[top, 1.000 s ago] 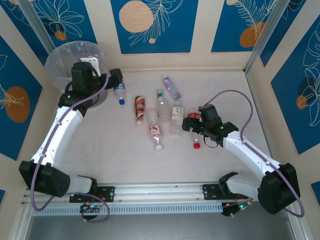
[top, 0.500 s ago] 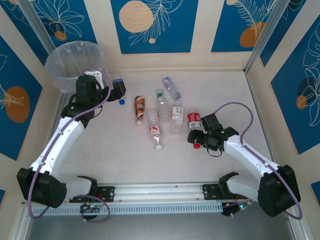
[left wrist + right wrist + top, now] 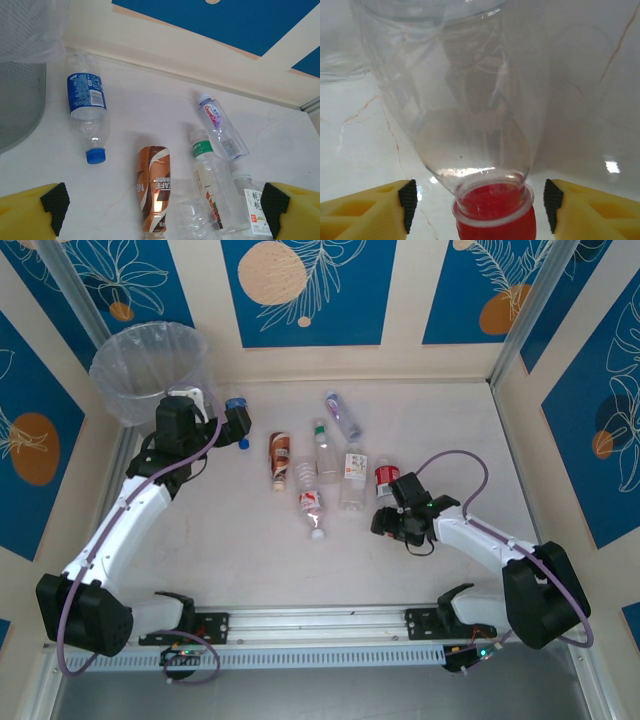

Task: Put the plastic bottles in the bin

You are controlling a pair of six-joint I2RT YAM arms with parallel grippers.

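The bin (image 3: 148, 365) stands in the far left corner. Several plastic bottles lie mid-table: brown (image 3: 279, 458), green-capped (image 3: 325, 452), purple-labelled (image 3: 343, 417), white-labelled (image 3: 353, 472) and a white-capped one (image 3: 311, 508). My left gripper (image 3: 237, 418) hovers open beside the bin, over a blue-labelled bottle (image 3: 87, 112). The left wrist view has the brown bottle (image 3: 155, 185) between its wide-apart fingers (image 3: 55, 205). My right gripper (image 3: 394, 524) straddles the neck of the red-labelled bottle (image 3: 386, 482). Its pads (image 3: 407, 202) stand either side of the red cap (image 3: 492, 217), with gaps showing.
Blue-patterned walls enclose the table on three sides, and the bin is tucked against the left one. Bare tabletop (image 3: 230, 540) stretches in front of the bottles. The arm bases and a metal rail (image 3: 320, 625) line the near edge.
My right gripper slid back along the red-labelled bottle to its neck, and its jaws narrowed. My left arm pulled slightly away from the bin, still open.
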